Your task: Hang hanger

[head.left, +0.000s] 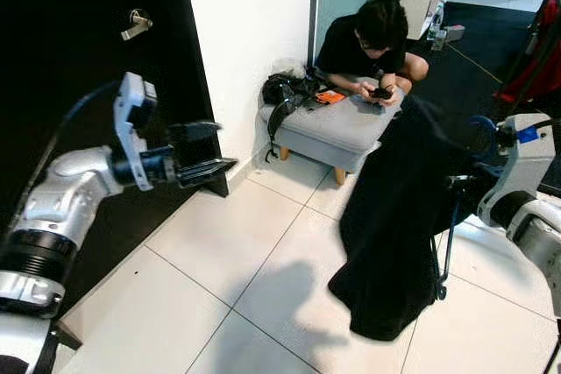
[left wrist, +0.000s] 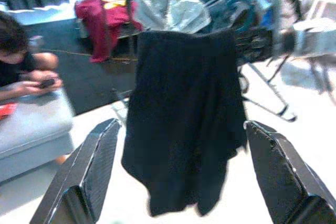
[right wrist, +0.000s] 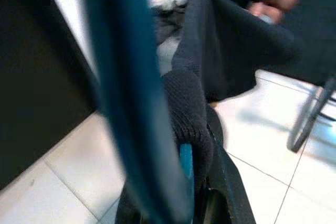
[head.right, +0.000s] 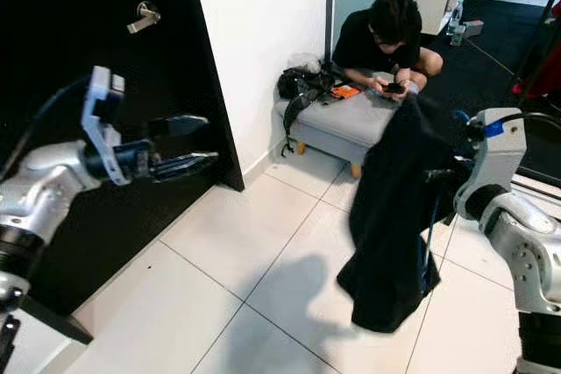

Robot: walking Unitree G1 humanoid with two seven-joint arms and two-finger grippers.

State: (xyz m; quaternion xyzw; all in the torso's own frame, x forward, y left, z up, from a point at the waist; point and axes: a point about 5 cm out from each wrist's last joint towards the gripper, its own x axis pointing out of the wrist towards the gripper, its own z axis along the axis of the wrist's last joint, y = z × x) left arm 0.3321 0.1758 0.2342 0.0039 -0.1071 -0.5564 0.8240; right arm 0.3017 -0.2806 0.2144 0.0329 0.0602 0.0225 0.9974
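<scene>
Black garment (head.left: pixel 394 216) hung on a blue hanger (right wrist: pixel 134 98), long axis vertical, hem toward the tiled floor (head.left: pixel 219 269) without clearly touching it. It sat at about 3 o'clock in the head views, top end at the right gripper (head.right: pixel 451 183). Right wrist view: blue hanger bar ran lengthwise through the frame with knitted black fabric bunched at the black fingers (right wrist: pixel 226 192); the grip looked clamped on the hanger and cloth. A thin blue rod (head.left: pixel 449 234) showed beside the garment's right edge.

Left gripper (head.left: pixel 206 151) was raised at 9 o'clock, fingers apart and holding nothing, pointed toward the garment, well apart from it. Left wrist view: garment seen squarely between the two spread fingers (left wrist: pixel 86 177).

Surroundings: black door (head.left: pixel 79 59) with a metal handle (head.left: pixel 135 24) at 10 o'clock, white wall (head.left: pixel 250 32) beside it. At 12 o'clock a grey footstool (head.left: pixel 337 133) carried bags (head.left: pixel 285 92); a person (head.left: pixel 372 45) crouched behind it over a phone (head.left: pixel 380 92). Left wrist view, behind the garment: a rack of clothes (left wrist: pixel 157 9), blurred.
</scene>
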